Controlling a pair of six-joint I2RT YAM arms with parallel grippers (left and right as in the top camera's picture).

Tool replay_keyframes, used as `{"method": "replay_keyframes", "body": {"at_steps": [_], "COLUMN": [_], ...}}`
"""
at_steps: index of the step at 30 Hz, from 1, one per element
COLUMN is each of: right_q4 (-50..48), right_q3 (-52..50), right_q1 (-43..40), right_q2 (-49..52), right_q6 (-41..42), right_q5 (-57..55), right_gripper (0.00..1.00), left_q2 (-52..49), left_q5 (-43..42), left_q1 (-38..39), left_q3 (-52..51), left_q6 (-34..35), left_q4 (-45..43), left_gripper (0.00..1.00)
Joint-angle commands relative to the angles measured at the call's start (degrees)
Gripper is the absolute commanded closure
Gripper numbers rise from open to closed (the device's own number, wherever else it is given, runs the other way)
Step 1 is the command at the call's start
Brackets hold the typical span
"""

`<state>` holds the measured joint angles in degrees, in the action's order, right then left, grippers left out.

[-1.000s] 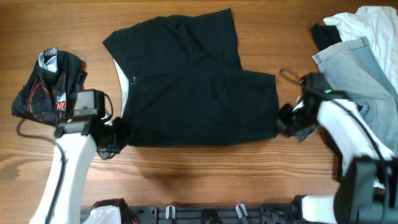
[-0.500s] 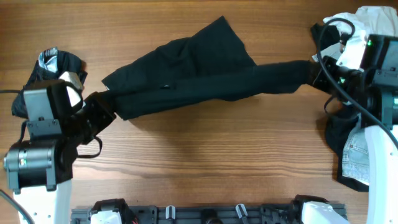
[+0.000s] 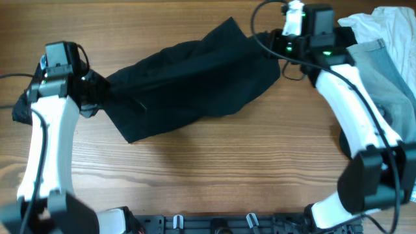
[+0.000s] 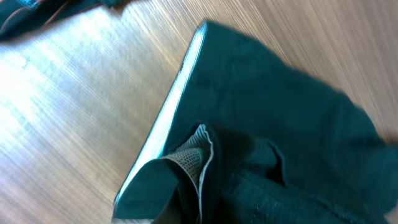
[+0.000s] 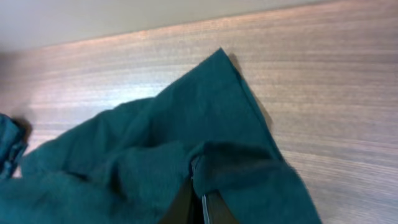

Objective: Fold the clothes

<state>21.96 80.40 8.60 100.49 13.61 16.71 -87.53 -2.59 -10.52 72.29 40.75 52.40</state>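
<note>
The black shorts (image 3: 195,81) lie folded over in the middle of the table, stretched between my two grippers. My left gripper (image 3: 97,97) is shut on their left end; the left wrist view shows the cloth (image 4: 267,137) with a white mesh lining (image 4: 193,158) bunched at my fingers (image 4: 199,211). My right gripper (image 3: 273,55) is shut on their right end near the far edge; the right wrist view shows the fabric (image 5: 174,149) pinched between the fingers (image 5: 199,208).
A dark printed garment (image 3: 23,107) lies at the far left behind my left arm. A pile with a white shirt (image 3: 383,23) and grey jeans (image 3: 383,71) sits at the right edge.
Both grippers carried the shorts' near edge up and away across the table, folding it over the far half. The right gripper swung left toward the far edge; the left moved up.
</note>
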Motion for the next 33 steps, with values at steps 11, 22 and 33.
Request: {"method": "replay_keyframes", "body": {"at_steps": [11,22,33], "right_q4": [-7.7,12.5,18.3], "right_q3": [1.0,-0.3,0.4], "right_q1": [2.8,0.6,-1.1], "right_q2": [13.1,23.1,4.0], "right_q6": [2.5,1.9,2.2], "right_q5": [-0.6,-18.3,-18.3], "right_gripper": [0.47,0.6,0.46], "left_q2": [-12.9,-13.1,-16.5], "left_q5": [-3.1,-4.5,-11.7], "left_q1": [-5.0,-3.1,5.1], "left_q3": [0.4,-17.6,-17.9], "left_q6": [-4.9,-7.6,-14.0], "left_q4": [-3.9,-20.6,-31.0], "left_gripper": [0.14,0.0,0.0]}}
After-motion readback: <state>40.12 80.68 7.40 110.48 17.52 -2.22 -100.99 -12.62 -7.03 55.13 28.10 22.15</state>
